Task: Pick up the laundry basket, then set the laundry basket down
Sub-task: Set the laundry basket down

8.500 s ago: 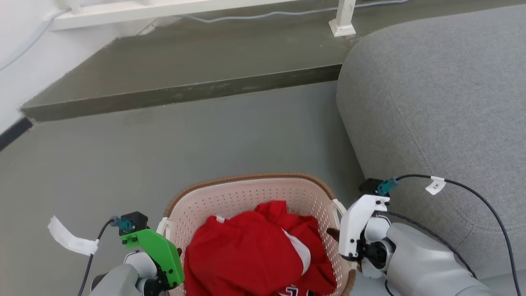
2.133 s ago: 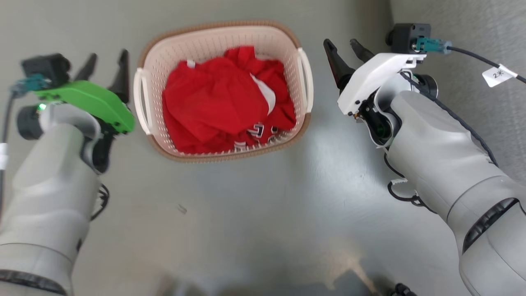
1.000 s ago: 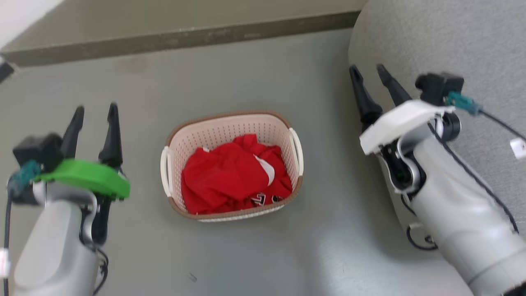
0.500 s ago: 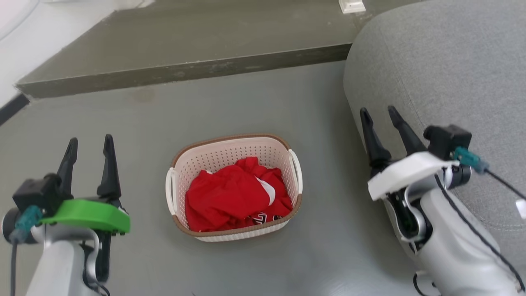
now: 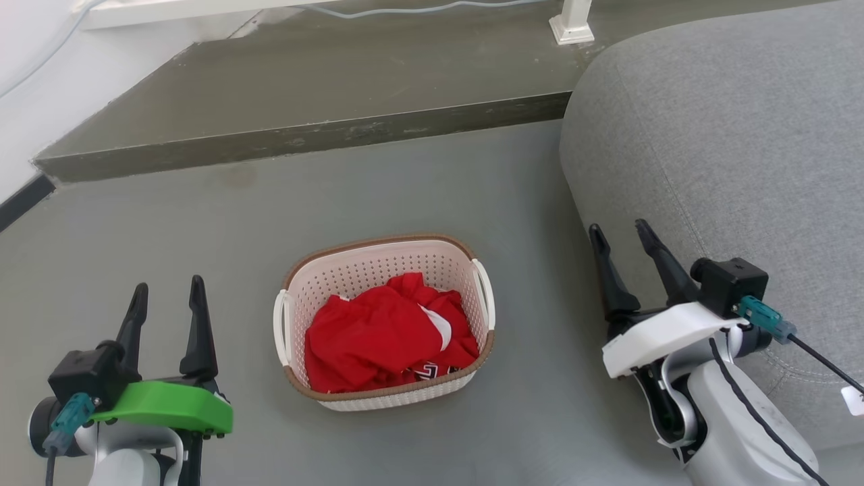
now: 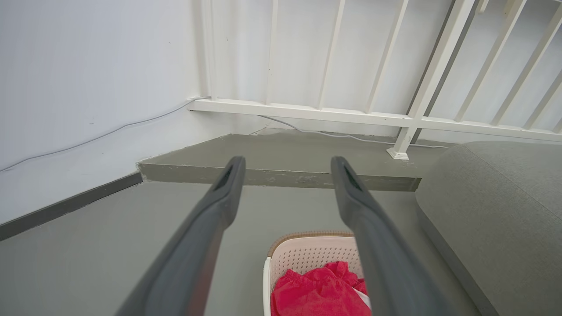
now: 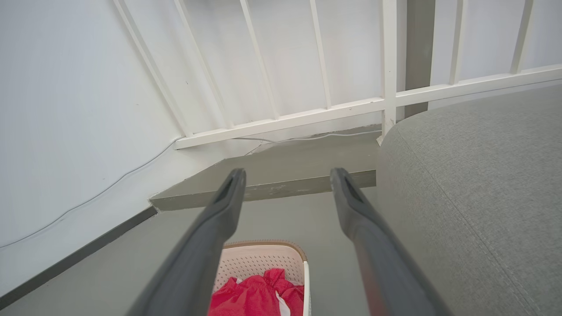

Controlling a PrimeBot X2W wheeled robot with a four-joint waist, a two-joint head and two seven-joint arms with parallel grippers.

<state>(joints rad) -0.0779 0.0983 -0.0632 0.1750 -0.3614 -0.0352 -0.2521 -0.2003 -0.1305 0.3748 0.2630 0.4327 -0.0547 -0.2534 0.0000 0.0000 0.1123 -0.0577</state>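
The laundry basket (image 5: 378,258), cream-white with a brown rim and white side handles, stands on the grey floor with red clothes (image 5: 385,334) inside. My left gripper (image 5: 169,290) is open at the lower left, well apart from the basket, holding nothing. Over at the lower right, my right gripper (image 5: 619,231) is open too, beside the sofa and apart from the basket. In the left wrist view the laundry basket (image 6: 307,245) sits low between the left gripper's (image 6: 285,163) fingers. The laundry basket (image 7: 263,250) also lies at the bottom of the right wrist view, under the right gripper (image 7: 285,175).
A grey sofa (image 5: 736,148) fills the right side, close to my right arm. A raised dark step (image 5: 304,115) runs across the back, with a white railing (image 6: 395,87) and a white wall (image 6: 88,70) behind it. A cable (image 5: 418,9) lies along the step.
The basket went from held between both shut grippers to standing alone on the floor. Both grippers opened and drew back to either side. The head view is back almost where it was.
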